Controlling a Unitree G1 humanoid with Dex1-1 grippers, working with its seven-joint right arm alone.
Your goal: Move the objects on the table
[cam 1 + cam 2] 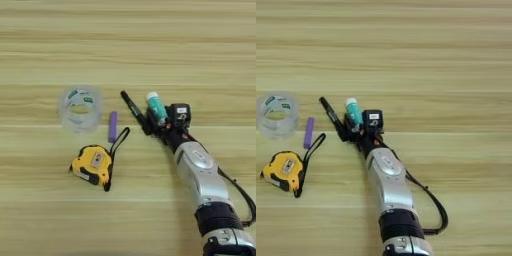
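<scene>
Glue stick [157, 108] sits w/in the claw [156, 124], black marker [134, 111] just left; grip state can't tell.

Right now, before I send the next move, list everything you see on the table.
tape roll: 1, clear, far left.
purple stick: 1, between the roll and the marker.
tape measure: 1, yellow with black strap, nearest the camera.
marker: 1, black, lying slanted at the gripper.
glue stick: 1, white and teal, at the gripper.
table: 1, light tan wood grain.
right gripper: 1, black, on a silver forearm, grip unclear.
</scene>
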